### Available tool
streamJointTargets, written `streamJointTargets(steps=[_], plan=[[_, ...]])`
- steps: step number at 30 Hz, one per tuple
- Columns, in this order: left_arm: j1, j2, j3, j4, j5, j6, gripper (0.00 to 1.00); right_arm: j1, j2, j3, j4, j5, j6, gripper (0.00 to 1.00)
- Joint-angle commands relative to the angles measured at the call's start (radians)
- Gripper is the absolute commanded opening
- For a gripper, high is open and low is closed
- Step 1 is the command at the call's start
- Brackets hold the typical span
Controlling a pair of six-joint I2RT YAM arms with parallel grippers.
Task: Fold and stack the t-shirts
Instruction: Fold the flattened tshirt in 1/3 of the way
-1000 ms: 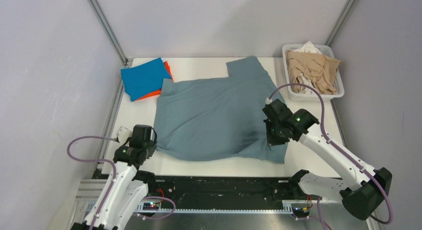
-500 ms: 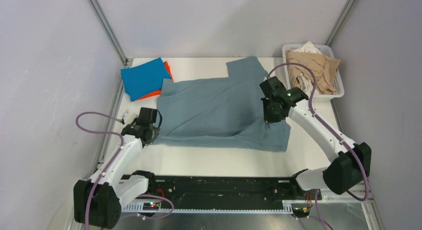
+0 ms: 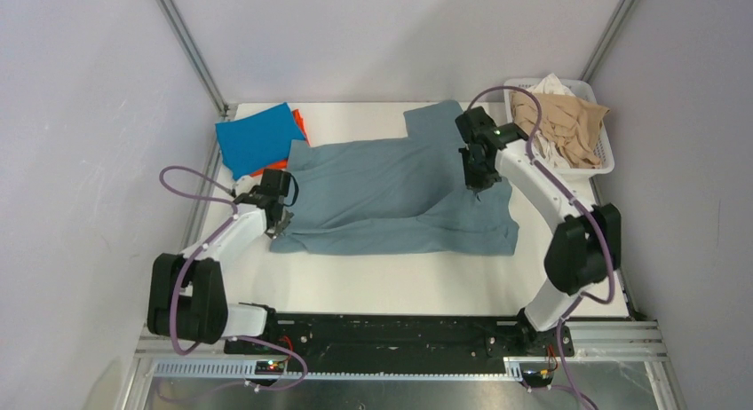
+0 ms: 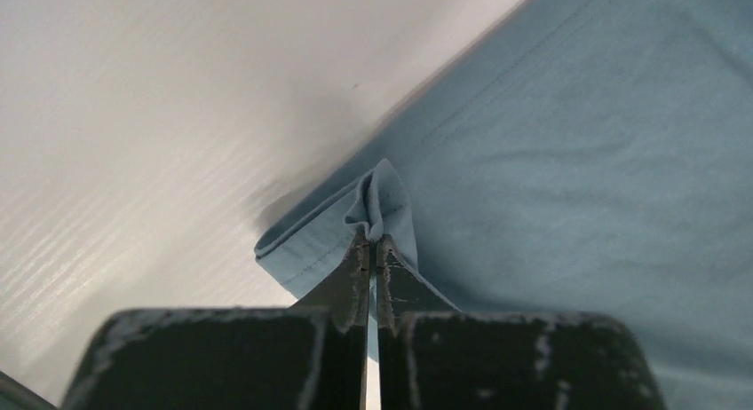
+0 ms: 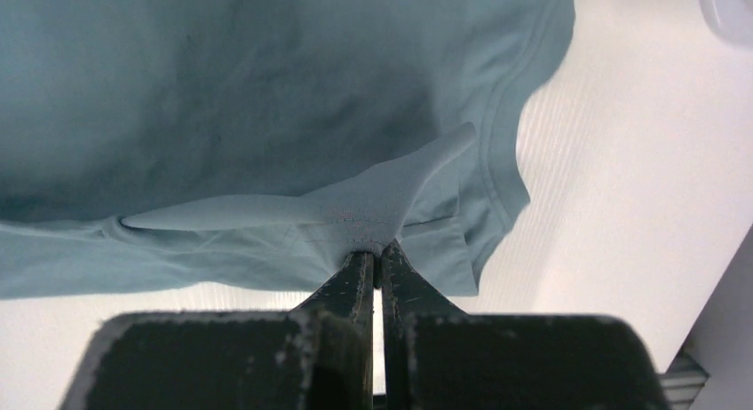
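Tabletop (image 3: 373,286) holds grey-blue t-shirt (image 3: 382,193), edges pinched in both jaws.

Top external: high above near edge, looks down over whole table (image 3: 373,286). Wrist views: close, along own fingers (image 4: 352,281). All three share grey-blue t-shirt (image 3: 391,188).

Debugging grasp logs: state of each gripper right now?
Left gripper: shut on the grey-blue t-shirt, at its edge.
Right gripper: shut on the same t-shirt's edge.

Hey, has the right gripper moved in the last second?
Yes. The right gripper, pinching the grey-blue t-shirt, moved toward the far side of the table, from short of the white basket to beside it.
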Motion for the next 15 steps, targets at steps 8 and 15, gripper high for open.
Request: streamJointTargets(steps=[8, 15], plan=[[0.04, 0.09, 0.091, 0.02, -0.114, 0.039, 0.38, -0.052, 0.363, 0.33, 0.069, 0.032, -0.122, 0.04], [0.044, -0.057, 0.125, 0.017, -0.09, 0.102, 1.0, -0.052, 0.374, 0.42, 0.08, 0.092, -0.045, 0.7]])
